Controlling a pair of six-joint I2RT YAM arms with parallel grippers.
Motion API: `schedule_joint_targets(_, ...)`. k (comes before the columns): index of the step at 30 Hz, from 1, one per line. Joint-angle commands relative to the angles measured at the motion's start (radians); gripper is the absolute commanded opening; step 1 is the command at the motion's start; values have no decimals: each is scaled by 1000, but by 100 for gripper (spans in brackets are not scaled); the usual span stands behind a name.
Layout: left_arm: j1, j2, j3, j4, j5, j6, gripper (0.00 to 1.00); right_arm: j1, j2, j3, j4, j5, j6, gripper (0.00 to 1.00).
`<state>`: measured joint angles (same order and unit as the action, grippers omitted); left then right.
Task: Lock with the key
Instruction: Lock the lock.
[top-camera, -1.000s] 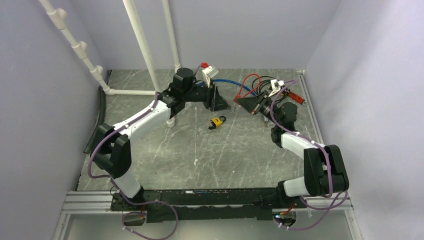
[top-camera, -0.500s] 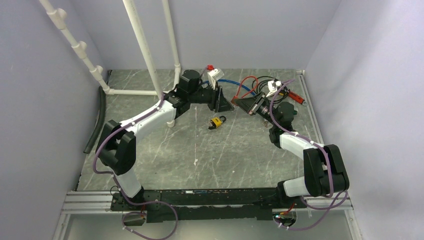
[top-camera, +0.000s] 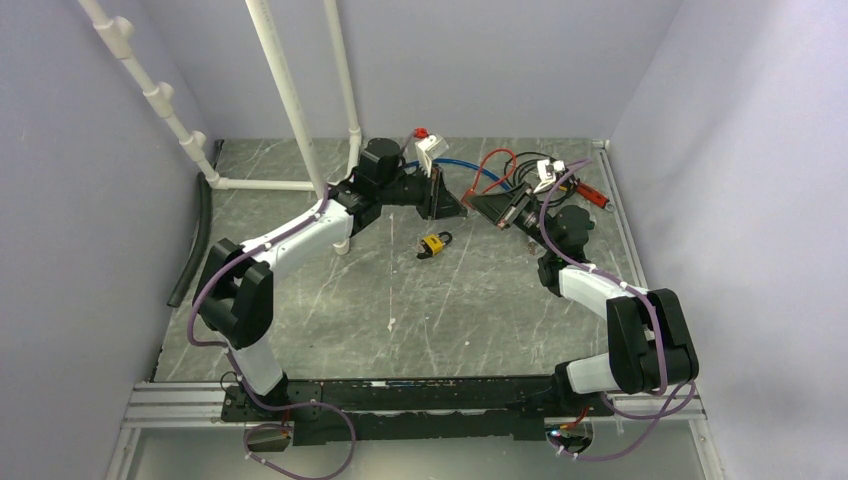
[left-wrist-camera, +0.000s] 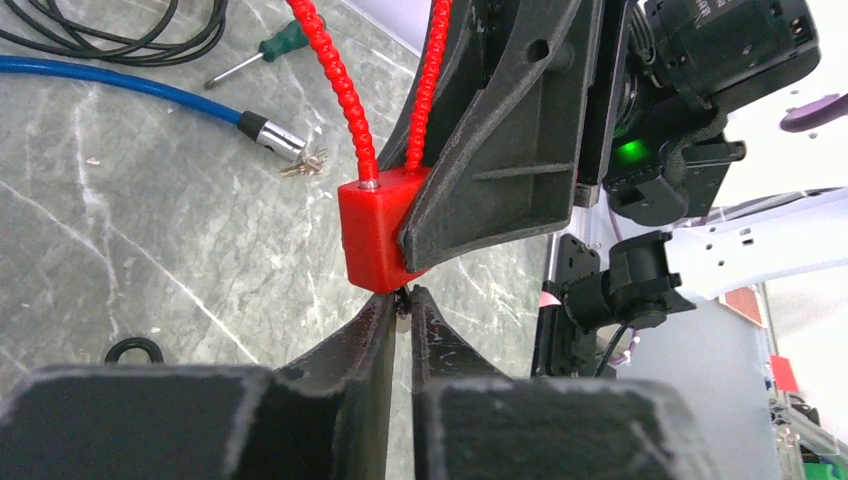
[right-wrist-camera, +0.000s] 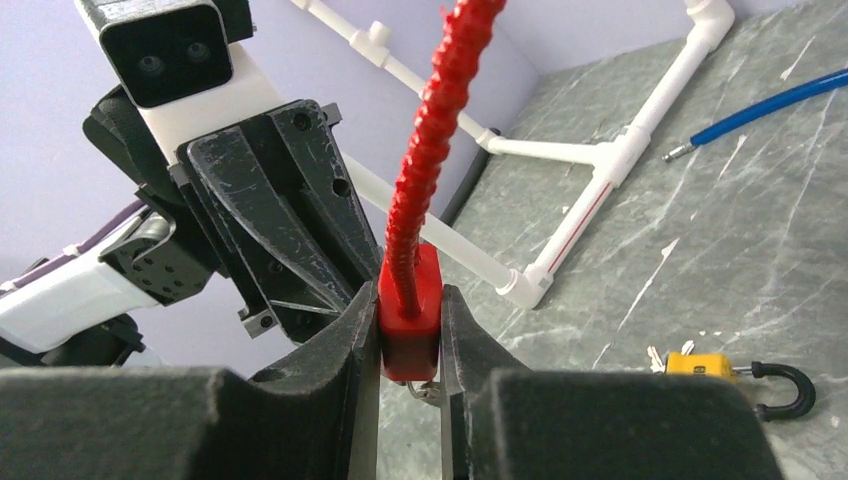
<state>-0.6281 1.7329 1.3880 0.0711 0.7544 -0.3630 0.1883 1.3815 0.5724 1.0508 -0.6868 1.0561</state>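
Left gripper (left-wrist-camera: 400, 305) is pressed nearly together, only a slit between its fingers, and in that slit it pinches the small key (left-wrist-camera: 402, 296). From where I stand the two arms meet nose to nose in the air over the far middle of the table (top-camera: 400, 320). Opposite it, the right gripper (right-wrist-camera: 410, 300) is clamped on the flat sides of the red lock (left-wrist-camera: 372, 235), with the ribbed red cable (right-wrist-camera: 440, 130) rising out of the lock's top. The key sits right at the lock's bottom face, the end opposite the cable, and it seems to be in the keyhole, though the tip itself is hidden. The key's shaft lies in line with the left gripper's fingers, so I'd judge the turn belongs to the left wrist while the right arm braces. A yellow padlock (top-camera: 432, 245) lies on the table below, well apart.
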Motion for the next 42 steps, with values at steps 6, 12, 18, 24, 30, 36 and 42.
schedule_joint_targets(6,25,21,-13,214,179,-192,0,4,-7,20,228,-57,-2,0)
schedule_joint_targets(12,34,24,-74,412,339,-351,0,-2,26,21,423,-151,18,0)
schedule_joint_targets(18,33,15,-130,644,427,-514,0,-12,85,48,635,-213,133,0)
schedule_joint_targets(24,13,-16,-173,606,430,-462,0,-15,71,66,631,-209,135,0)
schedule_joint_targets(30,-30,-33,-204,485,433,-359,0,-22,38,78,604,-197,106,0)
schedule_joint_targets(36,-39,-32,-230,459,433,-343,0,-41,-2,115,531,-200,43,0)
schedule_joint_targets(42,-51,-42,-244,380,429,-263,0,-56,-14,147,491,-219,-16,0)
